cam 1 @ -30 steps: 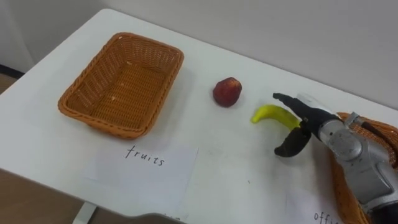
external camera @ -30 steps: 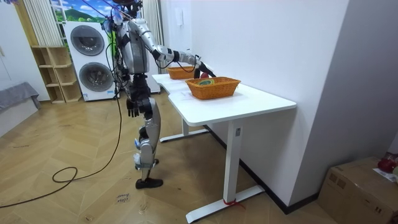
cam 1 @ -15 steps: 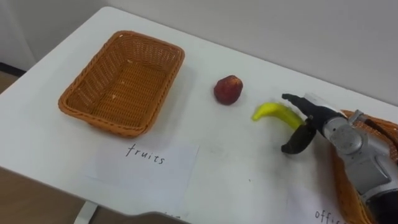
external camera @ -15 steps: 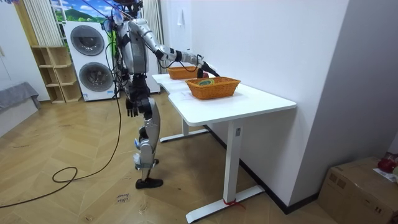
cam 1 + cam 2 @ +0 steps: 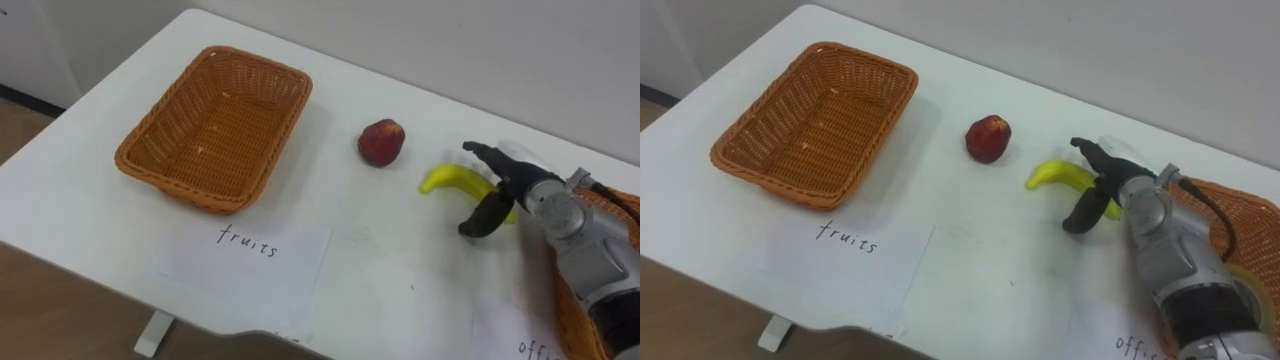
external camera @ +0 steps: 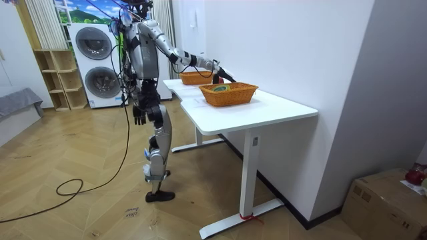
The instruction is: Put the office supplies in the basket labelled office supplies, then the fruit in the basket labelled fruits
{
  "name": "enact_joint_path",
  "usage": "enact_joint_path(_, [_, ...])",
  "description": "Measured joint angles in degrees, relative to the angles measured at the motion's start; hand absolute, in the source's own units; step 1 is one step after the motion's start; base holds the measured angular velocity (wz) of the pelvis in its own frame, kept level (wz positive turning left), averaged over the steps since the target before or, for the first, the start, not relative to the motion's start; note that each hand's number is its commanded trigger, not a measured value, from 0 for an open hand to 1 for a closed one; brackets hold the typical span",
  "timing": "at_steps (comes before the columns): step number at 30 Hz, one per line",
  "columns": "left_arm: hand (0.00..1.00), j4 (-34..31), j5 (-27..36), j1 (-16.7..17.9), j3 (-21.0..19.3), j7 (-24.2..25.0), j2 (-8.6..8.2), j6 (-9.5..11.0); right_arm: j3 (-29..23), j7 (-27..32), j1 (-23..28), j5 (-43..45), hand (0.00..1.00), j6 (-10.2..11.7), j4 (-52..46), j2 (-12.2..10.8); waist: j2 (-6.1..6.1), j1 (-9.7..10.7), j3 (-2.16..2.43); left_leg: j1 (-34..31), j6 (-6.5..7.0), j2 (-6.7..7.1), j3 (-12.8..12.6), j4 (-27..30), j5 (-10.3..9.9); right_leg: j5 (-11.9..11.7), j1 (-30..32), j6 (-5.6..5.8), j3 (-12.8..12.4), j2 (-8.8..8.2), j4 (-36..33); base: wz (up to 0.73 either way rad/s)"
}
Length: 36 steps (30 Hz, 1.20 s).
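A yellow banana (image 5: 445, 180) lies on the white table (image 5: 380, 260), right of a red apple (image 5: 381, 142). My right hand (image 5: 530, 190) sits over the banana's right end. Its fingers reach past the far side and its thumb curves down on the near side, spread wide and not closed on the fruit. The wicker fruit basket (image 5: 170, 185) stands at the left, with nothing in it, behind a paper label (image 5: 245, 262). In the room view my left hand (image 6: 139, 117) hangs relaxed at my side.
The second wicker basket (image 5: 1250, 225) stands at the right edge, partly behind my right forearm, with its own paper label (image 5: 535, 348) in front. In the room view I stand at the table's long side, a wall behind it and washing machines (image 6: 97, 63) beyond me.
The whole picture has shifted a little, so the camera moved. My right hand stays at the banana's end; banana and apple have not moved on the table.
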State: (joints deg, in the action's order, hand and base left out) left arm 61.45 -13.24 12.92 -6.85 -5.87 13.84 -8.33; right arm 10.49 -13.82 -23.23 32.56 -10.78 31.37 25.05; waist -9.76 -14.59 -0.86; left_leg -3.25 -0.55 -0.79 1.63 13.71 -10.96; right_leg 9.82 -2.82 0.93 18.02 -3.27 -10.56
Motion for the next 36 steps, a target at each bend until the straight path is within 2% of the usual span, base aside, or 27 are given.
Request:
enact_joint_path(5, [0.00,0.1,0.0,-0.4,0.0,0.0,0.01,0.3,0.0,0.0,-0.1,0.0,0.00,0.8,0.9,0.0,-0.16,0.0,0.09,0.0,0.22,0.34,0.1,0.2,0.1,0.0,0.0,0.00,0.1,-0.31,0.0,0.00])
enact_joint_path(13, [0.00,0.5,0.1,-1.0,0.3,0.1,0.04,0.3,1.9,-0.1,-0.5,0.2,0.00,0.8,1.7,0.1,-0.71,0.1,0.15,0.0,0.31,0.54,0.1,-0.1,0.2,0.0,0.0,0.01,0.1,-0.47,0.0,0.00])
enact_joint_path(15, [0.00,0.5,0.1,-1.2,0.4,0.1,0.08,0.3,2.2,-0.4,-0.5,0.2,0.00,0.9,2.0,0.1,-0.87,0.0,0.00,0.0,0.33,0.56,0.2,-0.1,0.2,0.0,0.0,0.01,0.1,-0.47,0.0,0.00])
enact_joint_path(25, [0.00,2.8,-0.3,-2.2,1.5,0.4,0.52,0.0,4.1,-4.4,-2.7,0.2,0.00,0.7,4.0,0.2,-0.76,-0.2,-0.27,0.0,0.33,0.56,0.3,-0.1,0.2,0.0,0.0,0.01,-0.1,-0.39,0.1,0.00])
enact_joint_path(32, [0.00,2.7,-1.4,-2.3,1.6,1.8,0.58,-0.4,4.3,-7.2,-2.8,-0.7,0.00,0.6,3.7,0.3,-0.92,-0.2,-0.20,-0.1,0.32,0.55,0.4,-0.1,0.2,0.0,0.0,0.00,0.0,-0.37,0.1,0.00])
enact_joint_path(36, [0.00,2.7,-2.2,-2.4,1.7,1.8,1.01,-0.4,4.7,-9.3,-2.7,-0.7,0.00,-0.2,3.7,0.4,-1.30,-0.2,-0.15,-0.1,0.32,0.54,0.3,0.0,0.2,0.0,0.0,0.00,0.0,-0.37,0.0,0.00])
